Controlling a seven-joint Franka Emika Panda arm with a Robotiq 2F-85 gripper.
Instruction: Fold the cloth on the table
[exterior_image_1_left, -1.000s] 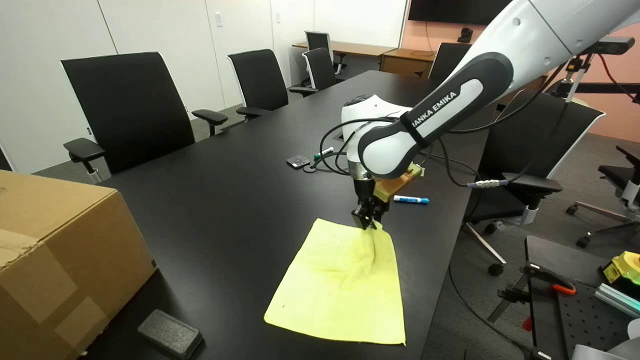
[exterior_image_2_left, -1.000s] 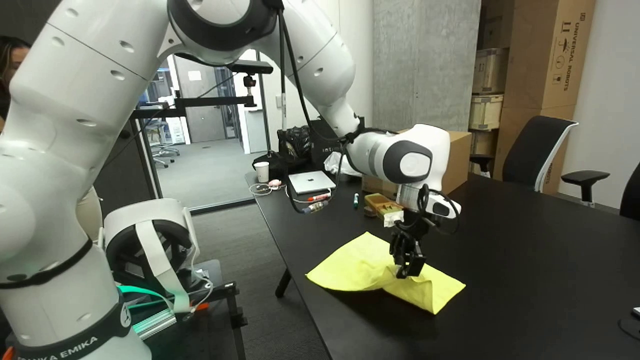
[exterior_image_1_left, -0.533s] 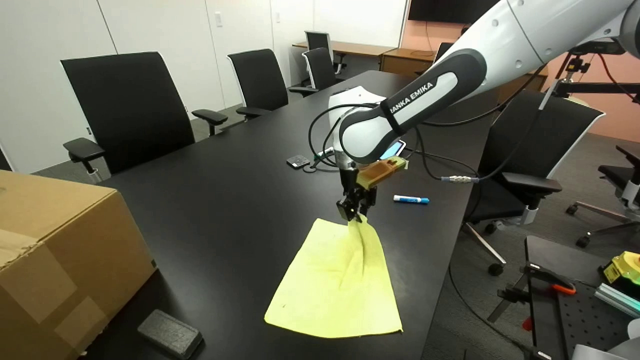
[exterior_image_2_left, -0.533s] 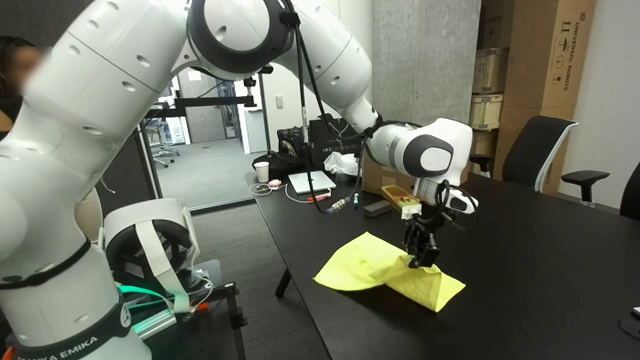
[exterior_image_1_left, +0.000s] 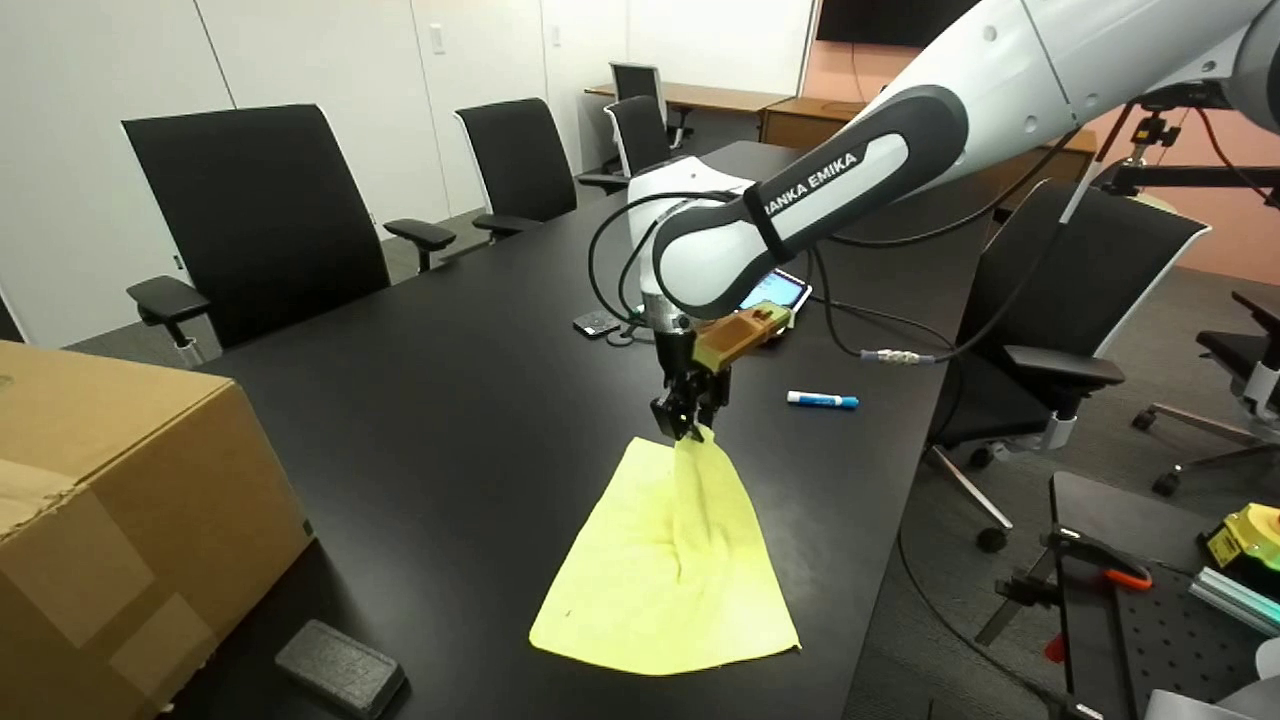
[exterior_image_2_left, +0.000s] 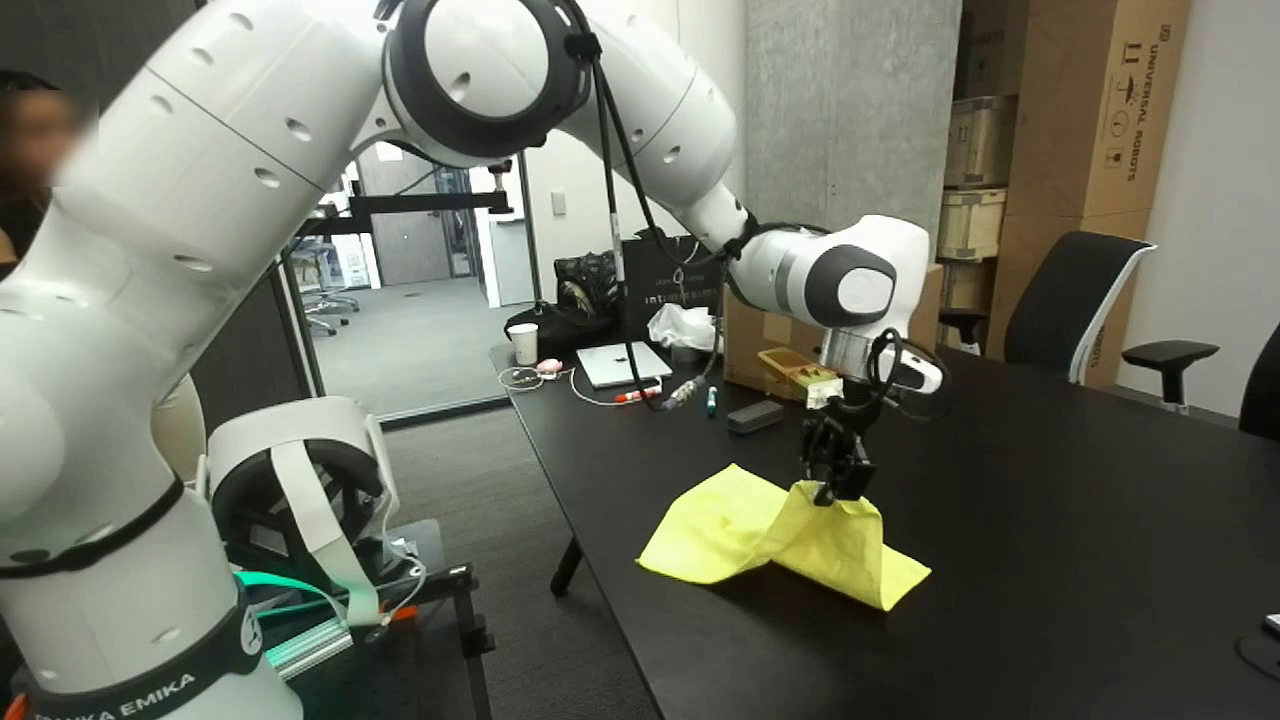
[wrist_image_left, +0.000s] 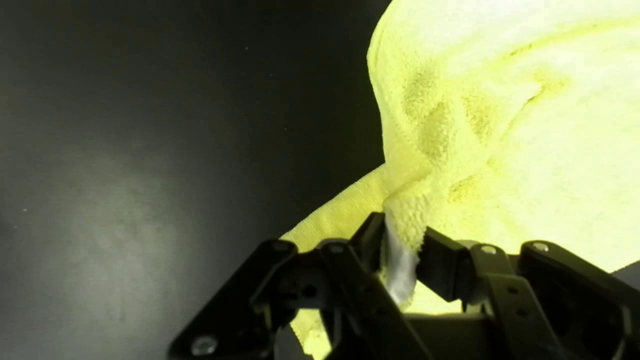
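The cloth (exterior_image_1_left: 655, 590) is a pale-yellow sheet on the glossy black table (exterior_image_1_left: 430, 450). It also shows in an exterior view (exterior_image_2_left: 705, 530) and in the wrist view (wrist_image_left: 550, 125). My gripper (exterior_image_1_left: 692, 432) is shut on a pinched fold at the cloth's edge. In an exterior view the gripper (exterior_image_2_left: 828, 494) holds that part above the table, and the cloth slopes down from it on both sides. In the wrist view a bunched strip of cloth stands between the fingertips (wrist_image_left: 402, 250). The rest of the cloth lies on the table, wrinkled near the grip.
A brown cardboard box (exterior_image_1_left: 160, 520) and a dark eraser block (exterior_image_1_left: 340, 668) stand beside the cloth. A blue marker (exterior_image_1_left: 822, 399), a tablet (exterior_image_1_left: 780, 290) and a small black device (exterior_image_1_left: 596, 323) lie beyond the gripper. A laptop (exterior_image_2_left: 625, 364) and paper cup (exterior_image_2_left: 523, 343) sit farther off.
My gripper has moved up and sideways with the pinched cloth. The held part rises higher and the fold is steeper. One near corner has slid inward. The tablet has come into view behind the arm.
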